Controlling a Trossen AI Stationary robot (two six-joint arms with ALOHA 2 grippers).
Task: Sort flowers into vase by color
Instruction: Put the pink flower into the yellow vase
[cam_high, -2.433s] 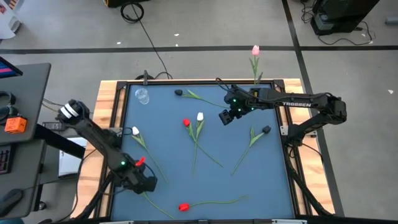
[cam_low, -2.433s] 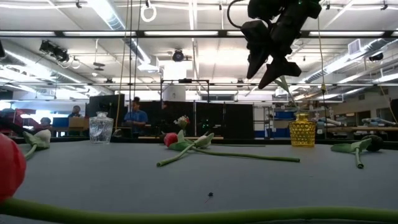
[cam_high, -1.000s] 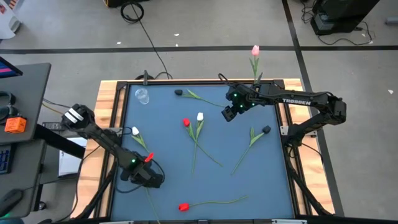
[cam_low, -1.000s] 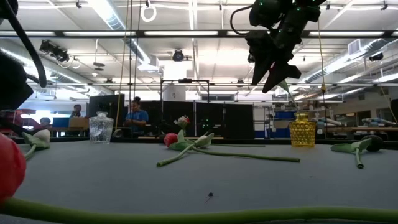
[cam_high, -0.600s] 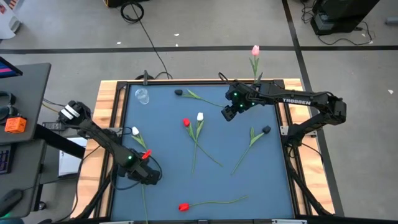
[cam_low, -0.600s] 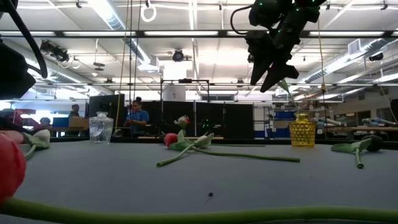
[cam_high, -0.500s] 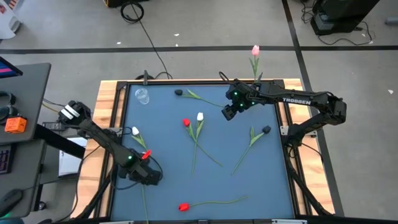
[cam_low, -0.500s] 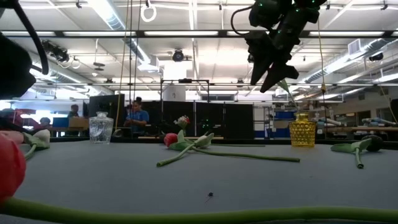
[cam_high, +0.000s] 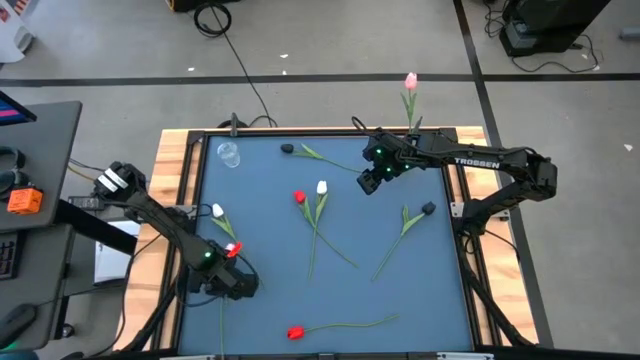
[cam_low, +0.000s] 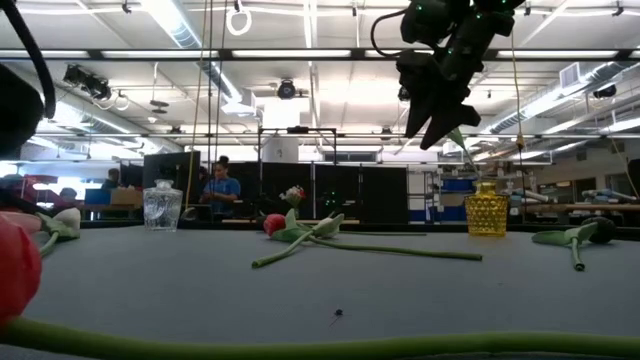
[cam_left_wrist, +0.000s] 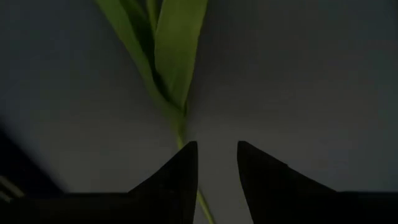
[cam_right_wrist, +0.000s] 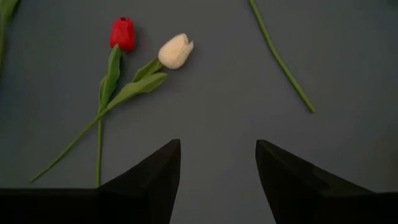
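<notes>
The left pincer (cam_high: 232, 283) was down near the desk's (cam_high: 440, 300) front-left corner, its two tips drawn close about a thin green stem (cam_left_wrist: 180, 134) just below the leaves; whether it truly pinched the stem I could not tell, and which flower it belonged to was not plain either. To do this well, I judged it should grip on the bare stem clear of the leaves and lift straight before swinging. The right pincer (cam_high: 366, 183) hung high over the back-right part of the desk, spread wide and holding nothing, above the red tulip (cam_right_wrist: 122, 32) and white tulip (cam_right_wrist: 175, 51) lying side by side mid-desk. A pink tulip (cam_high: 410, 81) stood in the yellow vase (cam_low: 486, 209) at the back edge toward the right, and a clear glass vase (cam_high: 229, 154) stood near the back-left corner. Another white tulip (cam_high: 217, 211) lay by the left edge, a red one (cam_high: 295, 332) along the front edge, one dark one (cam_high: 427, 209) toward the right and another near the back edge, left of the middle. The middle of the desk was crowded with stems, so a carry along the left edge to the glass vase looked freest, minding the wooden rim (cam_high: 170, 180).
</notes>
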